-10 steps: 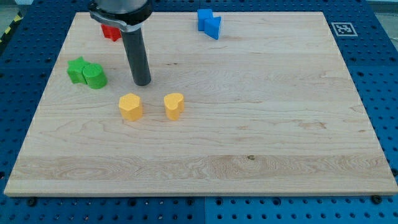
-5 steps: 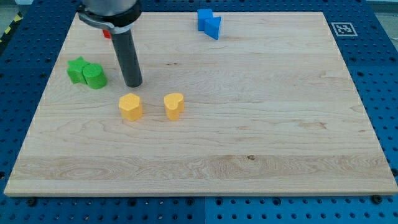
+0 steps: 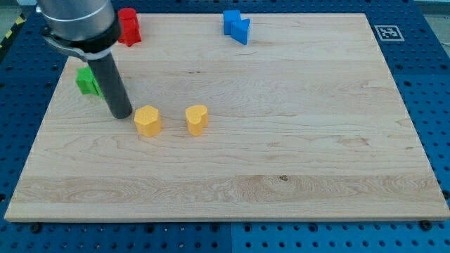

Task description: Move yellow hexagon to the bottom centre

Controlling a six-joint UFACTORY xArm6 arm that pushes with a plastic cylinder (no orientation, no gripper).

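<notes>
Two yellow blocks are sitting left of the wooden board's [image 3: 316, 140] centre: yellow hexagon [image 3: 148, 120] and yellow heart-shaped block [image 3: 197, 119]; my tip [image 3: 121, 114] is standing just left of the hexagon, jawless; red block [image 3: 128, 26], blue block [image 3: 236, 26] and green block [image 3: 86, 81] are sitting toward the top.

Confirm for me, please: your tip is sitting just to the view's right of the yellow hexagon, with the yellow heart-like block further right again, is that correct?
Not quite. In the camera view my tip is just to the view's left of the yellow hexagon, close beside it, not on its right. The yellow heart-like block does lie further to the view's right, as you said.
</notes>
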